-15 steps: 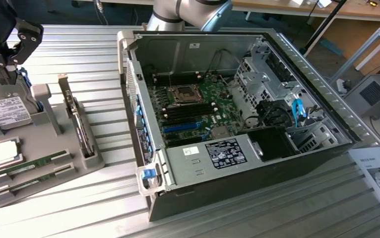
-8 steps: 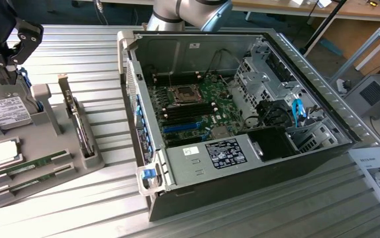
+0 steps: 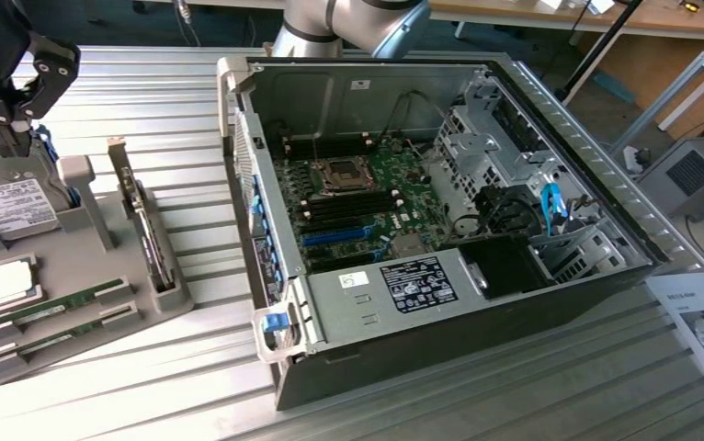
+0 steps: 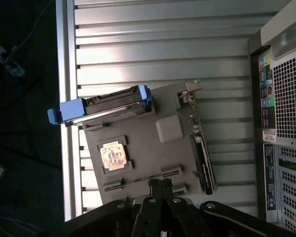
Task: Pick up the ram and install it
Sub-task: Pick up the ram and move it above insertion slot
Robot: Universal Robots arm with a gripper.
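Ram (image 3: 51, 306): one of two like green sticks, edge-up in the grey holder (image 3: 143, 323) on the desk, exterior view's left, near end. Jaws: shut together, empty, above the holder. Hazard: descending shut, they would strike the stick or nudge its twin. Exterior view gives the open case (image 3: 327, 92) and memory slots (image 3: 352, 209); wrist view gives the jaw tips meeting.

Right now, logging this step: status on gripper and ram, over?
Gripper shut, empty, above the tray. Both ram sticks seated in tray, untouched. Nothing lying across them.
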